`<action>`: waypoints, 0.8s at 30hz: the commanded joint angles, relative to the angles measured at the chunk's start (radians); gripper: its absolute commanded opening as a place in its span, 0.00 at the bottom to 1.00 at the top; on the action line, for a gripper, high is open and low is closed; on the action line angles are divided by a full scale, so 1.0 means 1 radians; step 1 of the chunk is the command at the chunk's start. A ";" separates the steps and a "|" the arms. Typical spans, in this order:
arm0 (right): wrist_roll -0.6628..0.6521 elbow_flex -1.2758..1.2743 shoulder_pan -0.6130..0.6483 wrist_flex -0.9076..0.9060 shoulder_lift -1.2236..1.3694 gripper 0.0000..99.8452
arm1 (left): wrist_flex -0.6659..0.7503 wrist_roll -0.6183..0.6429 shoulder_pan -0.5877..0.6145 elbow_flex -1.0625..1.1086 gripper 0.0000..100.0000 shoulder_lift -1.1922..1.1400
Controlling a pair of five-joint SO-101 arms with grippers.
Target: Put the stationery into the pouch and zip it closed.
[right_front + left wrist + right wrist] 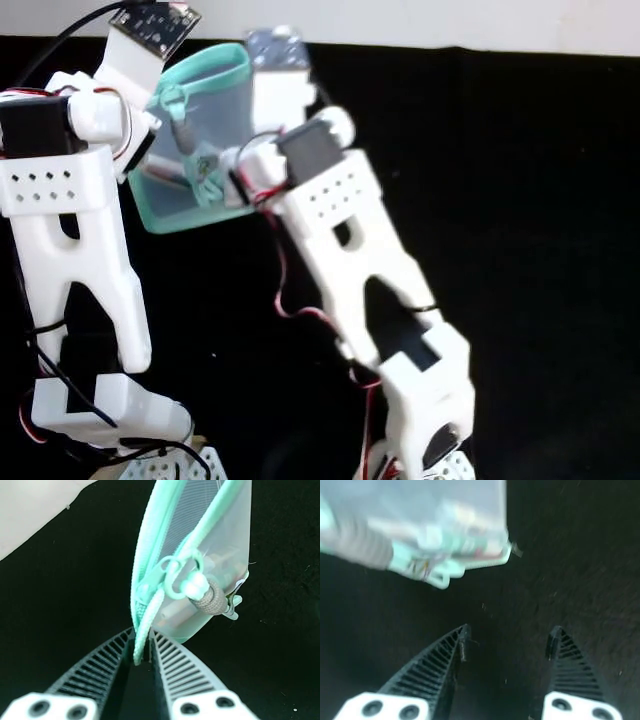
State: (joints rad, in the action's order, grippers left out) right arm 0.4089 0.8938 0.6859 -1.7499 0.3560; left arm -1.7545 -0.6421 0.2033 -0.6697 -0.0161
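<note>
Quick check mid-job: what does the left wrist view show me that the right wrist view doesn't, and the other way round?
Left wrist view, not the right: the left gripper shut on the zipper end of the pouch, with the zipper pull just ahead of its fingertips. Right wrist view, not the left: the right gripper open above the black table, apart from the pouch's corner. Both: the translucent pouch with stationery inside, against the black table.

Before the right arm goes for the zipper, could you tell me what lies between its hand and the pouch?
That stretch is bare: the right wrist view shows plain black tabletop between the open right hand and the pouch.
</note>
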 commanded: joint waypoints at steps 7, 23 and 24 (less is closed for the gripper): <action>0.075 -0.025 0.084 0.056 -0.007 0.25 | -0.005 0.011 -0.013 -0.004 0.01 0.010; 0.092 -0.028 0.140 0.269 -0.005 0.25 | -0.005 0.011 -0.012 -0.002 0.01 0.008; 0.092 -0.028 0.140 0.277 -0.005 0.25 | -0.005 0.011 -0.012 -0.002 0.01 0.008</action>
State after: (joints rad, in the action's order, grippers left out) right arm 0.4902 0.8631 0.8224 -1.5075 0.3560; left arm -1.7545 -0.6421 0.2033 -0.6697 -0.0161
